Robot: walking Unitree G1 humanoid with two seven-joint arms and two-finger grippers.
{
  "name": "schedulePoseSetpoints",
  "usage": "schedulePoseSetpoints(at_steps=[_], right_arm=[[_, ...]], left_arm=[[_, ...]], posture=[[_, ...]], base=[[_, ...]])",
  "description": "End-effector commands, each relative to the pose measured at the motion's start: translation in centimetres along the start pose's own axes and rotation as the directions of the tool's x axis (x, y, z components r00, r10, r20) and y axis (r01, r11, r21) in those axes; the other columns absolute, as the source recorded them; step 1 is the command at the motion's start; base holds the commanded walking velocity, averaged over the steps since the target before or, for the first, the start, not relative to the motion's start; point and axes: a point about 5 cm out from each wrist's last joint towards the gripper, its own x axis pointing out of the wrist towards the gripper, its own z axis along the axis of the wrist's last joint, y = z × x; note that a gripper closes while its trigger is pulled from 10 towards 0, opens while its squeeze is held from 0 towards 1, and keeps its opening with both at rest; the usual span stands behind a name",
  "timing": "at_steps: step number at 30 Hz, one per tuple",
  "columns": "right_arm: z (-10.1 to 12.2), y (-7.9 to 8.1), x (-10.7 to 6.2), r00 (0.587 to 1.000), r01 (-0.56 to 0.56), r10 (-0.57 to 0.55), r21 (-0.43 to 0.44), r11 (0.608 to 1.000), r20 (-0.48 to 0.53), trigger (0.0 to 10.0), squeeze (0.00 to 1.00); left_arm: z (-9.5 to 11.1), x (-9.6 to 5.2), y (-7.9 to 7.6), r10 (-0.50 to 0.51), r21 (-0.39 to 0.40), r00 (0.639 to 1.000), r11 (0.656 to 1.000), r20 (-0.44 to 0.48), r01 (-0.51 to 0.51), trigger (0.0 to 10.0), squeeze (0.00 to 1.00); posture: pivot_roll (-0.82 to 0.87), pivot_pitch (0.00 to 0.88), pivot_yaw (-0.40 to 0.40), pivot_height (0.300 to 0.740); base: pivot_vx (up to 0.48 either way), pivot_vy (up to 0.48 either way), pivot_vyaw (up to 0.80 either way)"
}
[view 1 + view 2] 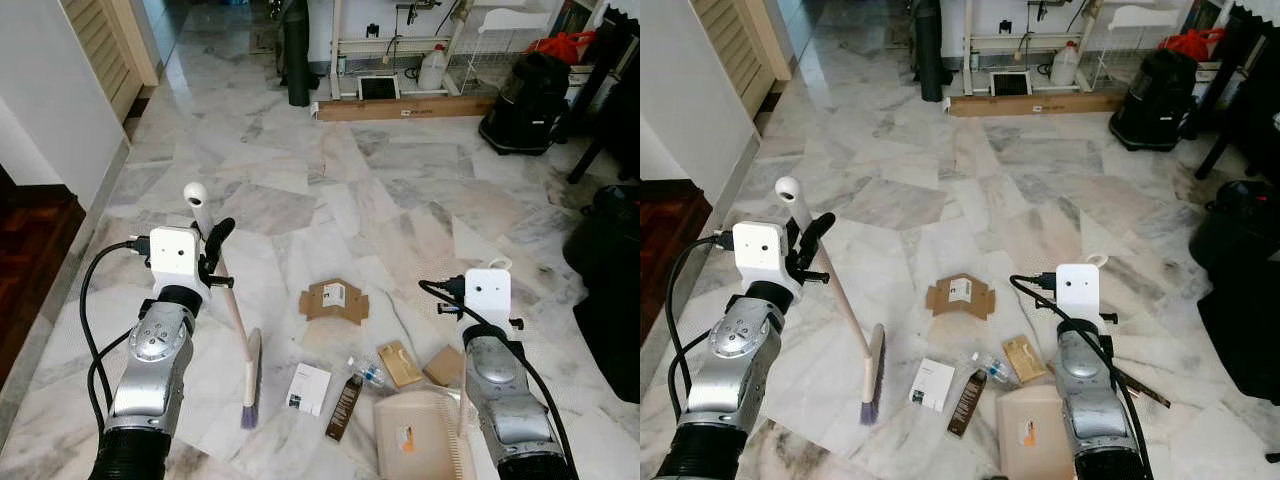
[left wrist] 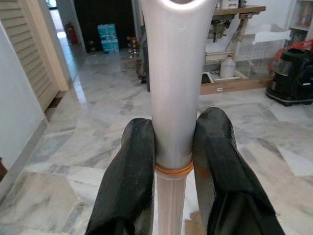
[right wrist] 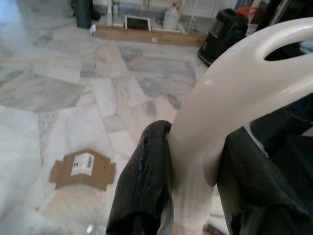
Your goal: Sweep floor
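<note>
- The left hand is clenched on the broom, high on the handle, just under its rounded white top. The two black fingers press the handle from both sides.
- The broom leans down and forward; its bristle head rests on the marble floor in front of the robot, just beside a white card.
- The right hand is grasping the dustpan by its cream handle. The pan lies low on the floor close to the robot's right side.
- I judge the broom light and stiff, with soft bristles. The smooth handle may slip or turn between the fingers, so a hold near the ribbed part under the orange ring looks safer.
- The rubbish lies between broom and dustpan: a flat cardboard piece, a dark small bottle, a clear wrapper and two brown packets. All seem light; flat pieces may slide over polished marble instead of gathering.
- The room is wide and bright, with a black vacuum cleaner and a white rack far ahead, and a louvred door at the left.
</note>
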Motion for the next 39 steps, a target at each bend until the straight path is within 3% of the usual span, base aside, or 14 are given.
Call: schedulePoseSetpoints(at_steps=[1,7,16,18,20,23,28,39], right_arm=[[0.6,0.2,0.2,0.999,0.009,-0.009,0.002,1.0,0.041,10.0,0.0],[0.5,1.1,1.0,0.999,-0.012,0.012,-0.003,1.0,0.05,10.0,0.0],[0.1,1.3,1.8,0.999,-0.003,0.004,-0.029,1.0,0.05,10.0,0.0],[0.3,1.5,1.9,0.998,-0.005,0.007,-0.036,0.999,0.067,10.0,0.0],[1.3,1.8,1.9,0.992,-0.007,0.021,-0.112,0.994,0.122,10.0,0.0],[1.5,1.9,1.8,0.993,-0.016,0.025,-0.086,0.996,0.111,10.0,0.0],[1.3,2.1,2.0,0.995,-0.02,0.026,-0.065,0.998,0.101,10.0,0.0],[1.7,2.1,2.3,0.994,-0.023,0.028,-0.055,0.998,0.103,10.0,0.0]], left_arm=[[0.8,0.2,-0.1,-0.017,0.001,0.999,1.0,0.031,0.017,10.0,0.0],[-0.3,0.0,-0.7,-0.089,-0.03,0.995,0.996,-0.04,0.088,10.0,0.0],[-0.3,0.2,-1.0,-0.129,-0.056,0.99,0.991,-0.065,0.125,10.0,0.0],[-0.4,0.2,-1.0,-0.137,-0.057,0.988,0.989,-0.072,0.133,10.0,0.0],[-0.4,0.2,-0.9,-0.143,-0.058,0.987,0.989,-0.078,0.139,10.0,0.0],[-0.5,0.2,-0.8,-0.157,-0.064,0.983,0.986,-0.095,0.152,10.0,0.0],[-1.4,0.1,-1.4,-0.224,-0.154,0.963,0.967,-0.148,0.202,10.0,0.0],[-1.5,-0.1,-2.7,-0.306,-0.313,0.939,0.917,-0.157,0.246,10.0,0.0]], posture=[[-0.1,0.132,0.007,0.74],[-0.1,0.167,0.017,0.74],[-0.1,0.212,0.031,0.74],[-0.1,0.215,0.032,0.74],[-0.1,0.232,0.031,0.74],[-0.1,0.239,0.029,0.74],[-0.09,0.237,0.021,0.74],[-0.09,0.23,0.016,0.74]], base=[[0.0,0.0,0.0],[0.0,0.0,0.0],[0.0,0.0,0.0],[0.0,0.0,0.0],[0.0,0.0,0.0],[0.0,0.0,0.0],[0.0,0.0,0.0],[0.0,0.0,0.0]])
